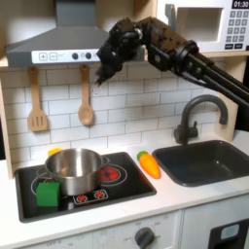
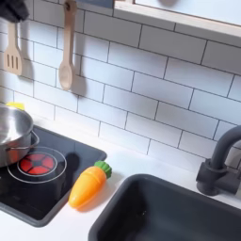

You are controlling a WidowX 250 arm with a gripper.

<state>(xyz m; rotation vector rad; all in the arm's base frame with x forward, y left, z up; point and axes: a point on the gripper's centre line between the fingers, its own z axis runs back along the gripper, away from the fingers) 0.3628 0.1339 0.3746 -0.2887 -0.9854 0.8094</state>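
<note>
Presently I see my black gripper (image 1: 107, 66) raised near the grey range hood (image 1: 53, 47), well above the steel pot (image 1: 74, 170) and orange plastic carrot (image 1: 149, 164); whether its fingers are spread, I cannot tell.

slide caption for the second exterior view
Toy carrot lying between the stove and sink, faucet at the second exterior view's right.

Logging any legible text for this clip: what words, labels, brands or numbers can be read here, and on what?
Only the microwave display can be read for certain.
Microwave display in the first exterior view: light digits, reading 01:30.
Microwave keypad: rows of buttons, marks too small.
Hood panel: round knobs and a small label, illegible.
Stove front edge: red marks, too small.
Second exterior view: no text.
</note>
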